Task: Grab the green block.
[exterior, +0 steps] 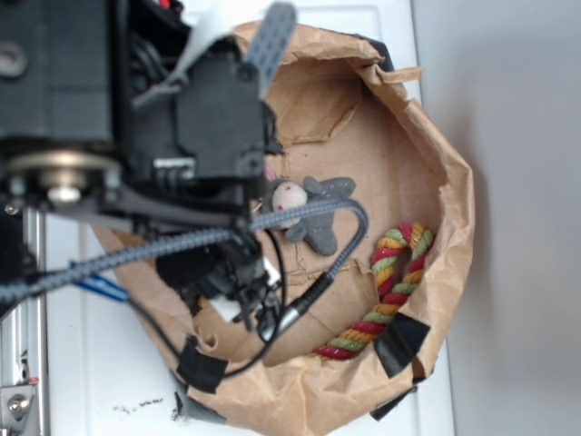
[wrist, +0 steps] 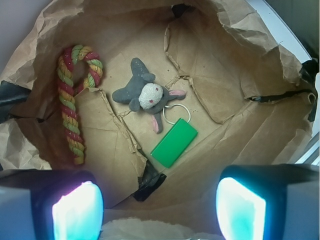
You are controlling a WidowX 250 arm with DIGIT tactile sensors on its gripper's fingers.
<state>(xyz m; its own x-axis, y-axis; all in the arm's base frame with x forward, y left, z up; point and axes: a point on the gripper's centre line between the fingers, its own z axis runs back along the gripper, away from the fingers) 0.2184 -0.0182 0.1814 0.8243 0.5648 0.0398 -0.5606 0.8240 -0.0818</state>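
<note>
In the exterior view the arm (exterior: pixel 136 136) covers most of the left half, and its dark body hides the green block completely; the gripper itself cannot be picked out there among the cables. Only part of the grey plush toy (exterior: pixel 313 209) shows past the arm's edge, and the braided rope (exterior: pixel 390 291) lies well apart from it near the far wall of the paper bag (exterior: pixel 449 209).

The wrist view looks straight down into the bag. The green block (wrist: pixel 174 142) lies flat on the brown paper floor, tilted on a diagonal, just below the plush toy (wrist: pixel 145 94) and touching or nearly touching its white ring. The rope (wrist: pixel 72 100) curves along the left side. The gripper (wrist: pixel 159 207) hangs above the bag floor, its two glowing fingertips (wrist: pixel 77 212) cut off by the bottom edge, spread wide and holding nothing, well clear of the block.
</note>
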